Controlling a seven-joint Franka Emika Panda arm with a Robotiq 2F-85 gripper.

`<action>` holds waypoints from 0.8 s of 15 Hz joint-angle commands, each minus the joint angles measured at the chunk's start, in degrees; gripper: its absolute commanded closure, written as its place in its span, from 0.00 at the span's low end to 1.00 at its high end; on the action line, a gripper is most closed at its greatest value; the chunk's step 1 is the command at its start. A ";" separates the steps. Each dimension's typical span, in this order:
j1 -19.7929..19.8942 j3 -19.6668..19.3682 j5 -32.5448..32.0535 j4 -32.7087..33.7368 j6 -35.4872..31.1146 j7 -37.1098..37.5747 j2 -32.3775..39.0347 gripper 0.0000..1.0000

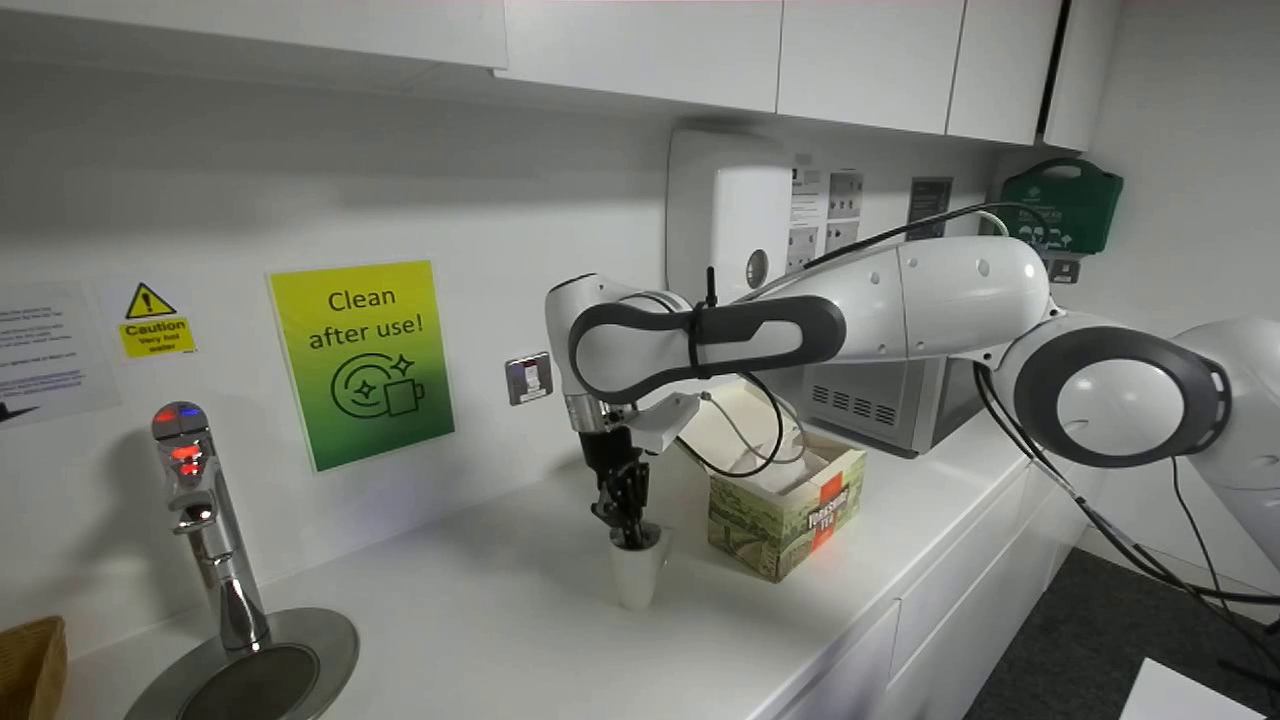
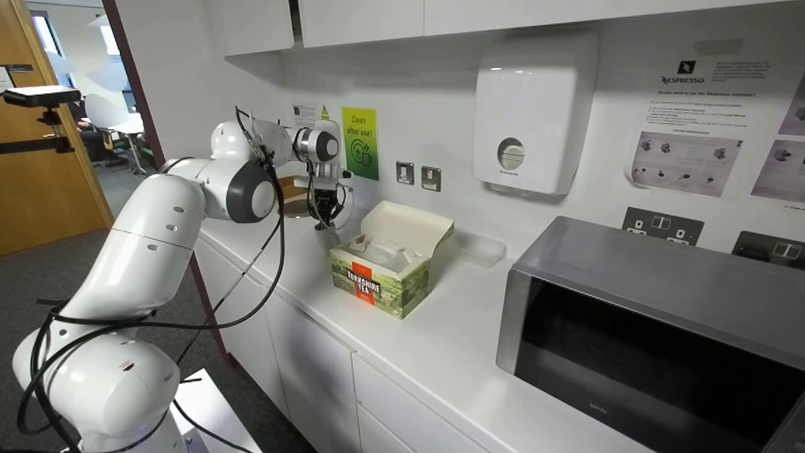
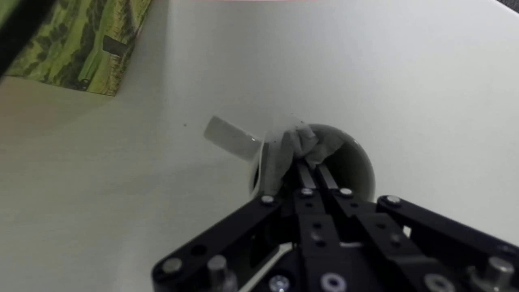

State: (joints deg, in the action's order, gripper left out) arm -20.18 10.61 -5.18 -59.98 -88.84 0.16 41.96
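A white mug (image 3: 363,166) stands upright on the counter, its handle pointing to the upper left in the wrist view. My gripper (image 3: 314,167) reaches down into the mug's mouth, its two narrow fingers nearly together. A crumpled pale paper tea bag (image 3: 279,160) is pinched at the tips and lies partly against the inner wall and over the rim. How deep the fingertips go is hard to tell. In an exterior view the gripper (image 1: 628,525) points straight down over the mug (image 1: 637,583). Both appear small and partly screened by cables in an exterior view (image 2: 326,238).
An open Yorkshire Tea box (image 2: 377,280) stands beside the mug, lid up. A clear plastic tray (image 2: 478,249) lies behind it, near a microwave (image 2: 629,327). A tap (image 1: 215,530) with a round drain and a wicker basket (image 1: 32,665) are at the counter's far end.
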 commanded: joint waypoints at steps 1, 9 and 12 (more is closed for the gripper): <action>-0.56 -0.36 -0.98 2.48 2.59 -0.08 0.45 0.64; -1.12 -0.42 -1.83 1.75 1.95 0.27 -0.17 0.91; -1.28 -0.47 -2.01 1.56 1.82 0.28 -0.37 1.00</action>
State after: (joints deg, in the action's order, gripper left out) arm -20.97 10.57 -6.20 -59.97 -88.84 0.27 41.96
